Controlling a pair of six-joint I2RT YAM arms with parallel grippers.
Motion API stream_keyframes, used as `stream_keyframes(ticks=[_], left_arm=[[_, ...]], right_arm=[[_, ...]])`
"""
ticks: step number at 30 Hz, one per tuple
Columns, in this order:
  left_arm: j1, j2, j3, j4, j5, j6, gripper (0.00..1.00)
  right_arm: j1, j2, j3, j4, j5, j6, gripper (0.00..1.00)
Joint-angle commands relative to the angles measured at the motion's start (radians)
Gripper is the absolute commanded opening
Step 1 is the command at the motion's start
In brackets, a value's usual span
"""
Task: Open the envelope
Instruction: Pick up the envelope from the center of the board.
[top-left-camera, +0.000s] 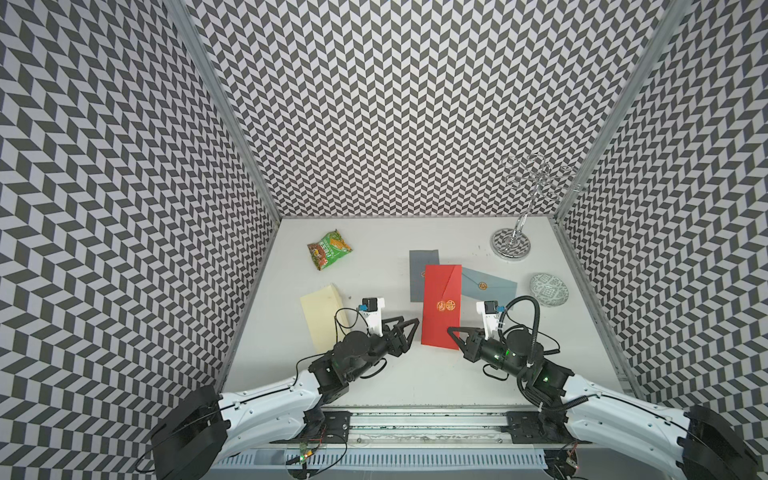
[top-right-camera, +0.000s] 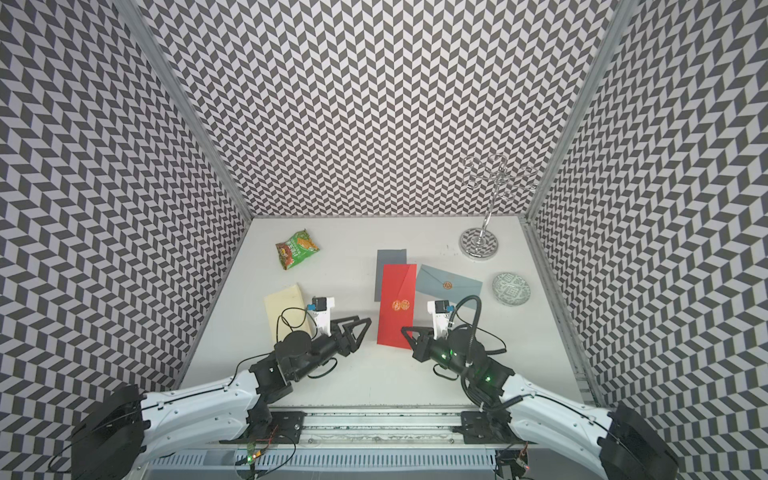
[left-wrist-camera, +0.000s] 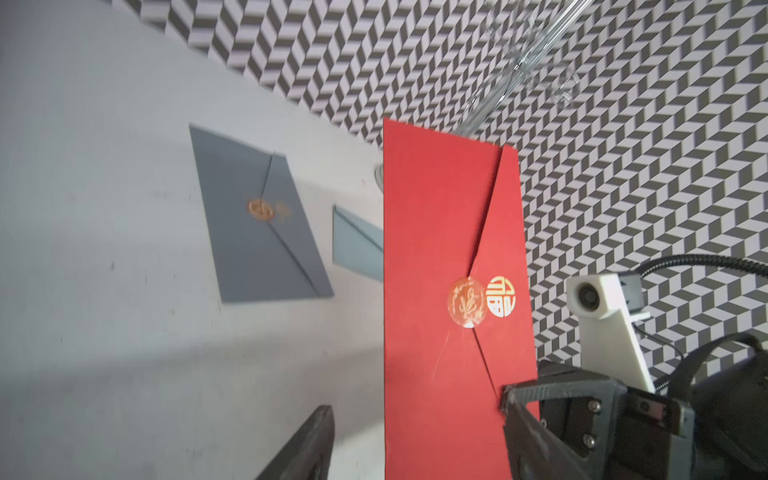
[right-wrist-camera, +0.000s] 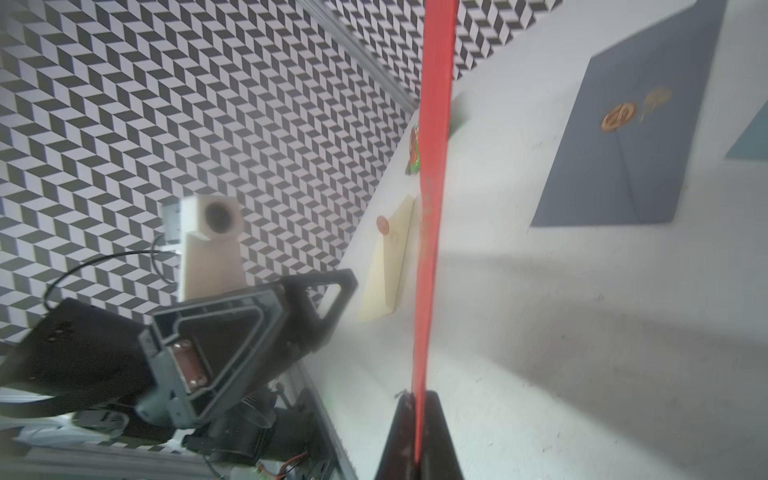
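Nearest, low in both top views, the right gripper (top-left-camera: 450, 331) has its jaws pressed together on the lower right corner of the long red paper envelope (top-left-camera: 442, 307). It holds the envelope up off the white table (top-left-camera: 374, 374), roughly at frame centre. The right wrist view shows the envelope edge-on as a thin red strip rising from the pinch. Just left of it, the left gripper (top-left-camera: 409, 328) hangs with jaws spread and nothing between them, close to the envelope's long edge but not touching.

The left wrist view shows the pointed flap lying flat, its tip under a round gold seal sticker (left-wrist-camera: 467, 305) beside a printed gold character, so the envelope looks closed. It is likely light, thin and only moderately stiff; held by one corner it may sag or twist, and paper tears if jerked. A sensible hold for the free gripper is the flap's slanted edge near the seal, peeling gently.

Farther back lie a dark grey envelope (top-left-camera: 417, 274) and a light blue envelope (top-left-camera: 494, 284), with a cream envelope (top-left-camera: 322, 316) at left. Beyond these are a green snack packet (top-left-camera: 329, 249), a patterned dish (top-left-camera: 549, 289) and a chrome wire stand (top-left-camera: 510, 244).
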Motion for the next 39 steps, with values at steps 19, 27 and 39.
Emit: stream_keyframes(ticks=[19,27,39], left_arm=[[0.289,-0.099,-0.047,0.24,0.46,0.043,0.74],[0.289,0.008,-0.042,0.392,0.605,0.016,0.73],[0.29,0.105,-0.022,0.491,0.682,-0.001,0.54]], right_arm=[[-0.064,-0.079,-0.039,0.192,-0.396,-0.229,0.0],[-0.064,-0.055,-0.012,0.183,-0.469,-0.246,0.0],[-0.064,0.028,0.003,0.194,-0.536,-0.277,0.0]])
